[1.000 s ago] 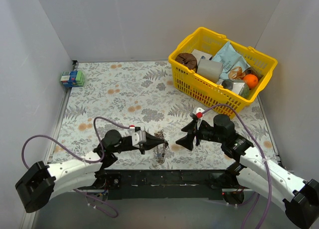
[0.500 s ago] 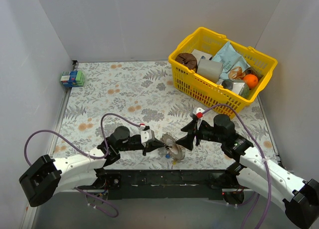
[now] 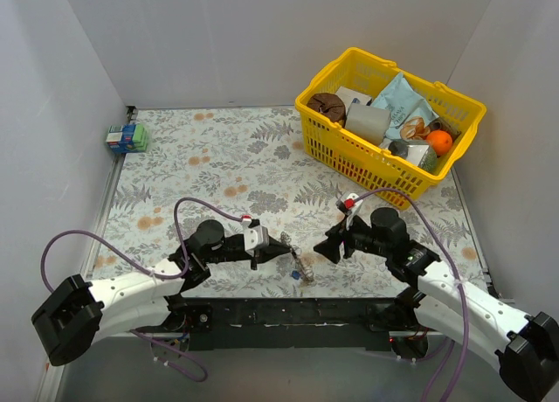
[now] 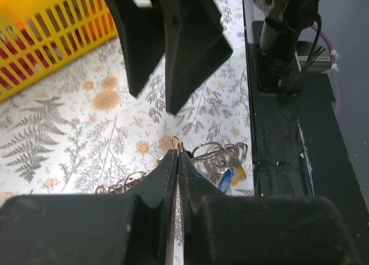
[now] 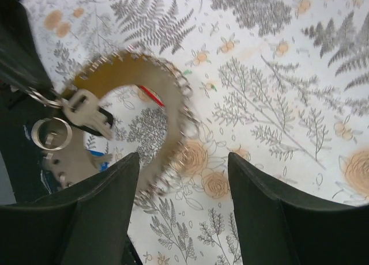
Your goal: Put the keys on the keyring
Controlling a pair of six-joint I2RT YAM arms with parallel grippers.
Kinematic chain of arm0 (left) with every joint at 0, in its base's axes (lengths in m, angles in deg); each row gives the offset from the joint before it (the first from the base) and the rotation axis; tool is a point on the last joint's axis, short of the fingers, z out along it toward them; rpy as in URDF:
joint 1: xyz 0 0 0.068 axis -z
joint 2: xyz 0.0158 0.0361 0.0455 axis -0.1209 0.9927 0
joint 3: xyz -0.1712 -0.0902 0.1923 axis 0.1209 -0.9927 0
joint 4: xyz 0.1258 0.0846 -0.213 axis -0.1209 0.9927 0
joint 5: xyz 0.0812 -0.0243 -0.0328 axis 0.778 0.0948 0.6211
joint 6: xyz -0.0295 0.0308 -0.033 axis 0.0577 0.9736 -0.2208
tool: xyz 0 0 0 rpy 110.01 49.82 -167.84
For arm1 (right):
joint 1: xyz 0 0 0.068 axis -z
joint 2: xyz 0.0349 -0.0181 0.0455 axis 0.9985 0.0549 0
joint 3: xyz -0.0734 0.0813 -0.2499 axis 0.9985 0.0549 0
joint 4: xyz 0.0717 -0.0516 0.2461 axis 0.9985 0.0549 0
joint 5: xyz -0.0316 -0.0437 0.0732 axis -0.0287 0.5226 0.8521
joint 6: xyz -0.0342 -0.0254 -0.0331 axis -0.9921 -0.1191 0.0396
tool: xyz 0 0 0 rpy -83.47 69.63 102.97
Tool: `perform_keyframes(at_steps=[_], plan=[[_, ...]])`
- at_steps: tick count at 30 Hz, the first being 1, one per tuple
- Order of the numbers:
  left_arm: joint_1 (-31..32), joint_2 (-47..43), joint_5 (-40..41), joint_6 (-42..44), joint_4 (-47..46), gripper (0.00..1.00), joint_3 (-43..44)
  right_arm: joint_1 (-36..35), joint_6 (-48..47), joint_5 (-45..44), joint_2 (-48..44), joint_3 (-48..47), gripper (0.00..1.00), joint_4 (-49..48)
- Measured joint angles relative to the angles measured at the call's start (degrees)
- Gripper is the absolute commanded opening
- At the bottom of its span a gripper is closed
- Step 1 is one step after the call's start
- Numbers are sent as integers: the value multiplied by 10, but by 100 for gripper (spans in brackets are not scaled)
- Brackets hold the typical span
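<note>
My left gripper (image 3: 281,249) (image 4: 177,155) is shut on the thin wire of the keyring (image 5: 176,115), a large silver ring strung with small split rings. It hangs blurred in the right wrist view, just above the floral table. The keys (image 3: 301,271) dangle from it near the table's front edge. The left wrist view shows blue and yellow key heads (image 4: 230,175). A black-headed key (image 5: 86,112) hangs at the ring's left. My right gripper (image 3: 325,246) (image 5: 183,213) stands open, facing the left one, its fingers (image 5: 104,213) a little short of the ring, without touching it.
A yellow basket (image 3: 389,170) full of groceries stands at the back right, also in the left wrist view (image 4: 34,46). A small blue-green box (image 3: 127,138) sits at the far left wall. The black base rail (image 3: 288,310) runs just in front of the hanging keys.
My left gripper has kept the keyring in about the same place, close to the right gripper. The ring swung flat-on and now hangs edge-on. The right jaws have narrowed a little.
</note>
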Motion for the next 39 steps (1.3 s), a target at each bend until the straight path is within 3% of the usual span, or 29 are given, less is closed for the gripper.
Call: perform_keyframes(at_steps=[4, 9, 20, 27, 35, 39], plan=[[0, -23, 0, 2, 9, 0, 15, 0, 30, -14, 44, 27, 62, -26], [0, -20, -3, 2, 6, 0, 21, -4, 73, 4, 116, 84, 63, -107], [0, 114, -20, -20, -118, 0, 22, -38, 138, 7, 170, 114, 66, -215], [0, 150, -23, -35, -163, 0, 21, -38, 142, -13, 146, 114, 69, -191], [1, 162, -25, -57, -238, 0, -13, -38, 122, -91, 36, 99, 74, -74], [1, 179, -32, -72, -275, 0, -28, -38, 86, -93, -27, 95, 75, -60]])
